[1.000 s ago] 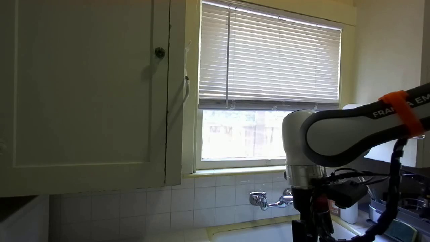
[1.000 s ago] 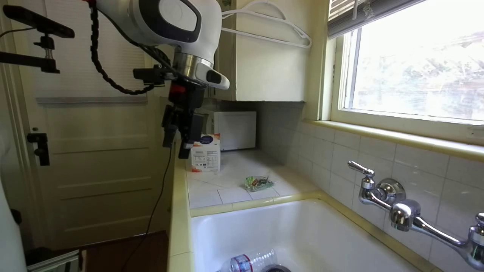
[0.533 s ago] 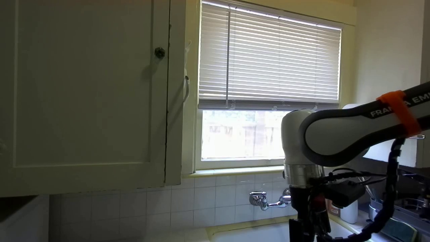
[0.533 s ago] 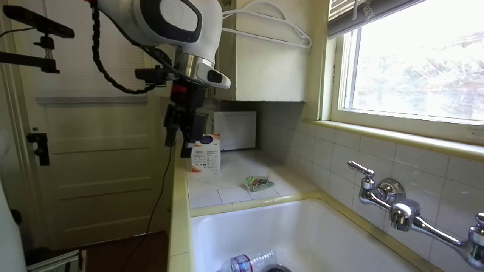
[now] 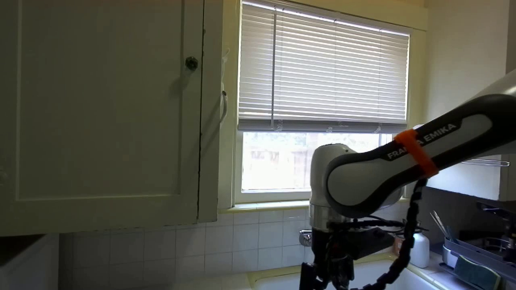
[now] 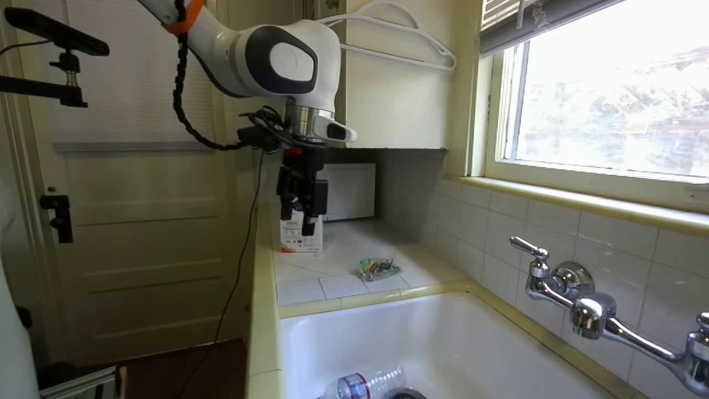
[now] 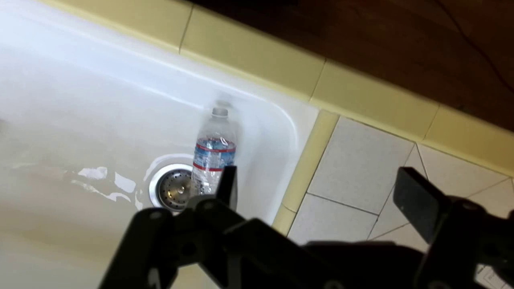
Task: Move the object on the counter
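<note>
A small clear and green crumpled packet [image 6: 379,269] lies on the white tiled counter [image 6: 343,257] behind the sink in an exterior view. It does not show in the wrist view. A white box with orange print [image 6: 301,238] stands farther back on that counter, partly hidden by my gripper [image 6: 297,223]. My gripper is in the air above the counter, apart from the packet. In the wrist view my gripper [image 7: 321,190] is open, with nothing between its fingers; sink rim and tile show in the gap.
A clear plastic bottle [image 7: 215,154] lies in the white sink [image 6: 388,332] by the drain [image 7: 174,188]. Chrome taps [image 6: 592,316] stick out from the tiled wall. A wall cupboard [image 6: 396,100] with a white hanger is beside the arm. A white appliance [image 6: 349,191] stands at the counter's back.
The arm has moved leftward and down in one exterior view and rightward and slightly down in another. The gripper now covers more of the white box. The packet and bottle have not moved.
</note>
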Available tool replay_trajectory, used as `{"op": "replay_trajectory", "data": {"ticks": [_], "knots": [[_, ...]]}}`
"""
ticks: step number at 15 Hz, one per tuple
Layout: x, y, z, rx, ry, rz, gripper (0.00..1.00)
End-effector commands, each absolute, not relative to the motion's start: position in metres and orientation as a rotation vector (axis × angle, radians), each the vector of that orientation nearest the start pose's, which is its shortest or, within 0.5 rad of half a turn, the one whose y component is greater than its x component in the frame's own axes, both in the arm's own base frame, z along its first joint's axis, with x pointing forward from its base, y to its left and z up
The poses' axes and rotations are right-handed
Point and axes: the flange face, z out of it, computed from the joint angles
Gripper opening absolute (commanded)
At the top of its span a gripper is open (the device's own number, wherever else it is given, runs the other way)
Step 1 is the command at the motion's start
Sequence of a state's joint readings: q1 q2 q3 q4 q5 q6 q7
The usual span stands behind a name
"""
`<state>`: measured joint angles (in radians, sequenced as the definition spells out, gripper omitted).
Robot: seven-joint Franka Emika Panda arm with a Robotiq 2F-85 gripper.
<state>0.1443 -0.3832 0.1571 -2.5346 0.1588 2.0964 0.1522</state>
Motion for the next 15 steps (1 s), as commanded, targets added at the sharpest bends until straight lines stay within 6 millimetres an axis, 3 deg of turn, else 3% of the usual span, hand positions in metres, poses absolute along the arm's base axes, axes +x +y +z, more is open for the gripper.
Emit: {"op": "replay_trajectory", "data": {"ticks": [1, 10, 13, 14, 15], "knots": [[0.436, 0.158, 0.381, -3.058, -0.038, 0.057, 1.00], [0.550, 0.194, 0.347, -3.109, -0.048, -0.089, 1.00], [0.569, 0.200, 0.334, -3.139, -0.049, -0.076, 1.00], [0.556, 0.191, 0.344, -3.117, -0.066, -0.084, 1.00], [0.561, 0.194, 0.339, -3.119, -0.063, -0.081, 1.00]]}}
